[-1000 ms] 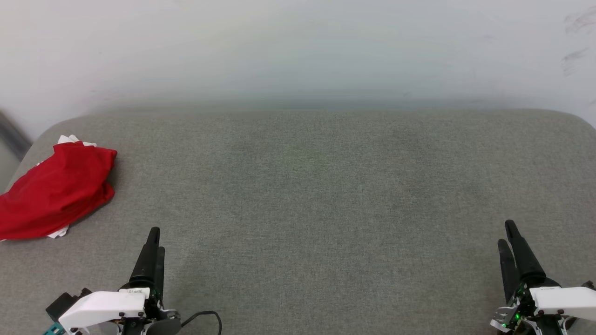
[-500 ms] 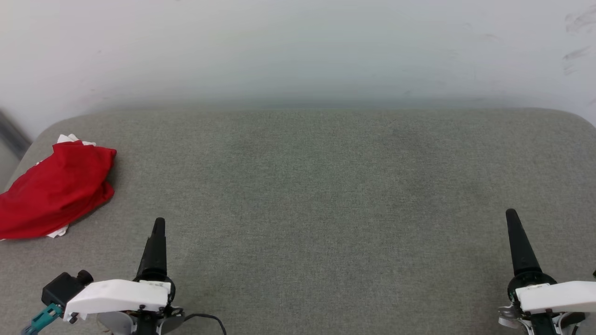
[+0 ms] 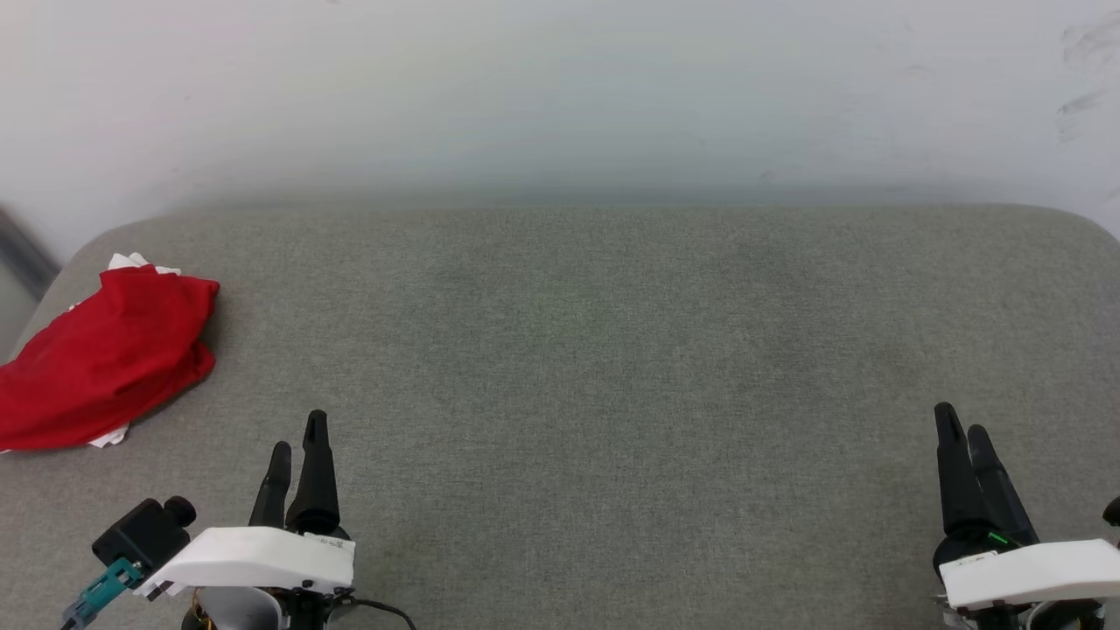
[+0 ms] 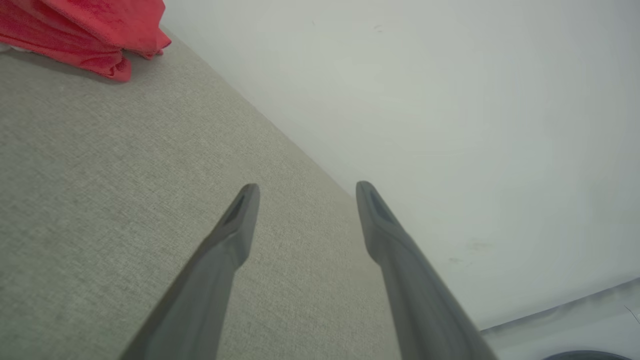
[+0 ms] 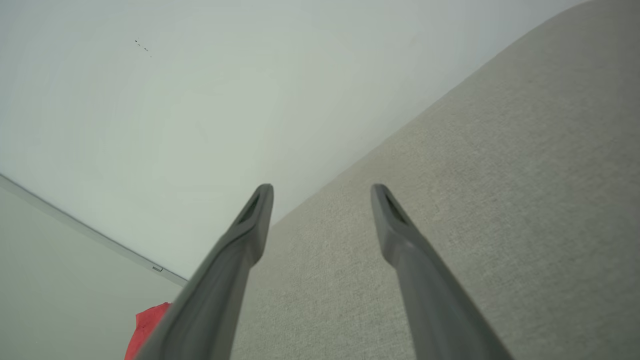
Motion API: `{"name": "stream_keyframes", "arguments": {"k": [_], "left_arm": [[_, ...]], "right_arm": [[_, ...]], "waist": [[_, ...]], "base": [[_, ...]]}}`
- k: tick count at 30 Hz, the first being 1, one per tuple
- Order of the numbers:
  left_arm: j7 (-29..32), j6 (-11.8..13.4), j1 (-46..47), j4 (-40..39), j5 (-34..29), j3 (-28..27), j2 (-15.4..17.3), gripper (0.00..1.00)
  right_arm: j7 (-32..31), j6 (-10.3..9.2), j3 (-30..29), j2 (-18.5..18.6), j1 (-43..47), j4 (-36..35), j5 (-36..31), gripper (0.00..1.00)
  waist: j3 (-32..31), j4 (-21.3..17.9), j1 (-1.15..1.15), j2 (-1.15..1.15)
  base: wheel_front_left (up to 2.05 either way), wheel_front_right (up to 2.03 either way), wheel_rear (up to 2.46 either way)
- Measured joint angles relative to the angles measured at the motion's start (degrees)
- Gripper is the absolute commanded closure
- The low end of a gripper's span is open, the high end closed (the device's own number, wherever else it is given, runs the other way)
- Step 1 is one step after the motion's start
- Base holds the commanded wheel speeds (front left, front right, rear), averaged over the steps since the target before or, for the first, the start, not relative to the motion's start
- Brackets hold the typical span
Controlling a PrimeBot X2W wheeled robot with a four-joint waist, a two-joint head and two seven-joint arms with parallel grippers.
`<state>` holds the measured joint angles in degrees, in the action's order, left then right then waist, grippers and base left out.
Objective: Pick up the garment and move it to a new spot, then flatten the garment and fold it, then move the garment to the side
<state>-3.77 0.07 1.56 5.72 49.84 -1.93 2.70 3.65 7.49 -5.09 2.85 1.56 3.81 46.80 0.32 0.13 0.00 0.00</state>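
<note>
Pale matt wall (image 3: 560, 87), faint scuffs at upper right, stands behind a counter (image 3: 612, 350) covered in grey-green woven cloth with rounded far corners. Head view: garment (image 3: 105, 354) lies bunched at the counter's far-left edge, soft red fabric in loose folds, with white scraps showing at its top and bottom. Left pincer (image 3: 297, 431) at lower left and right pincer (image 3: 960, 420) at lower right, both well apart from the garment. Both have tapered dark fingers and smooth white wrist housings (image 3: 254, 560). A small label (image 3: 328, 542) on the left housing is too small to read. Black camera block (image 3: 144, 534) with teal connector (image 3: 96, 595) sits beside that housing. Left wrist view: left pincer (image 4: 307, 186) has its fingers spread wide, gripping nothing, over counter weave (image 4: 100, 175) and wall (image 4: 450, 100). Garment (image 4: 90, 30) sits in the upper-left corner, fuzzy nap, resting on the counter. Right wrist view: right pincer (image 5: 321, 187) likewise spread, gripping nothing, above the counter (image 5: 500, 200). A red corner of the garment (image 5: 147, 320) shows at bottom left, partly hidden by one finger.
</note>
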Motion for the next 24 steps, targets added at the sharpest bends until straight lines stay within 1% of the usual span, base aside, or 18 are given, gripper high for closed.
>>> {"name": "stream_keyframes", "arguments": {"k": [1,8,24], "left_arm": [[-0.5,0.3,-0.1,-0.5,-2.5,0.3,0.0,0.0],[-1.8,0.5,-0.4,-1.3,-8.1,1.3,0.0,0.0],[-4.4,0.5,-1.5,-2.1,-18.8,2.7,0.0,0.0]], "right_arm": [[0.6,0.0,0.1,0.0,0.3,-0.4,-2.5,0.0],[1.9,0.0,0.2,0.0,1.1,-1.6,-7.6,0.0],[4.5,0.0,0.8,0.0,2.6,-3.7,-18.1,0.0]], "waist": [[0.0,0.0,0.0,0.0],[0.0,0.1,0.0,0.0],[0.0,0.2,0.0,0.0]], "base": [[0.0,0.0,0.0],[0.0,0.0,0.0],[0.0,0.0,0.0]]}}
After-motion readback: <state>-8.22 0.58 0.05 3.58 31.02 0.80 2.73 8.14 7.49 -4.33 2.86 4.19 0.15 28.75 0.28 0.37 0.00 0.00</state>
